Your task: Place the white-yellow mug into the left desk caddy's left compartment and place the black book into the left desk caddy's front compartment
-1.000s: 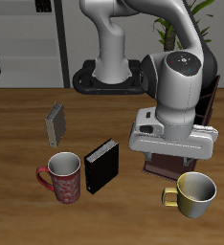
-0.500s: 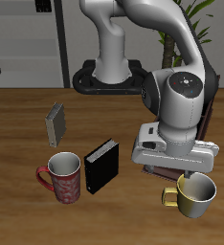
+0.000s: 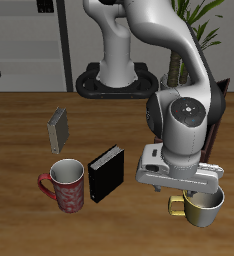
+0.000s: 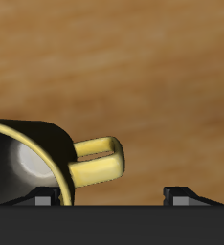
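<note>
End effector (image 3: 196,188), spread apart, hangs over upright white-yellow mug (image 3: 206,208), handle (image 4: 97,159) pointing toward black book (image 3: 106,172).

No words, numbers or brand marks can be read anywhere. The red mug (image 3: 64,186) carries a pattern, possibly decorative only; it is too small and blurred to make out.

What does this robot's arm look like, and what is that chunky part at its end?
The arm is made of smooth, rounded white-grey segments with dark joint bands, rising from a black base. Its last joint is a fat grey drum with a dark cap. Below that sits a wide, flat, light-grey block with a dark underside: the pincer. No cables show.
</note>
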Robot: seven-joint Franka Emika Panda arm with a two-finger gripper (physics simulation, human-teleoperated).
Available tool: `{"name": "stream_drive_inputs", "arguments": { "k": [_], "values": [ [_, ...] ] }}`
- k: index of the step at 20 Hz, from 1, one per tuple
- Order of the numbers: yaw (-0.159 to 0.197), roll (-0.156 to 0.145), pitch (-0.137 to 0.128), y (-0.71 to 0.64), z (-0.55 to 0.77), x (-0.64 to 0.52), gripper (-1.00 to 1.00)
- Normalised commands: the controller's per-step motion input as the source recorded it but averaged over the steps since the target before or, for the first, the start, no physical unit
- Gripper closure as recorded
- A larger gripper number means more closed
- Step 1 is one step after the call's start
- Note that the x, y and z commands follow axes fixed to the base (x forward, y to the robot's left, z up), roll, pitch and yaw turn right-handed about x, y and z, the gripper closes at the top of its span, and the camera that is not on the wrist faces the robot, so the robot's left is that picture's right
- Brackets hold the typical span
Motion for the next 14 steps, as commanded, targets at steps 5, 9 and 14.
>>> {"name": "stream_drive_inputs", "arguments": {
  "k": [5,9,14],
  "values": [
    [-0.041,0.016,-0.008,0.07,-0.02,0.01,1.00],
    [-0.016,0.010,0.002,0.06,-0.05,0.07,1.00],
    [-0.007,-0.014,-0.050,-0.05,0.40,-0.01,1.00]
  ]
}}
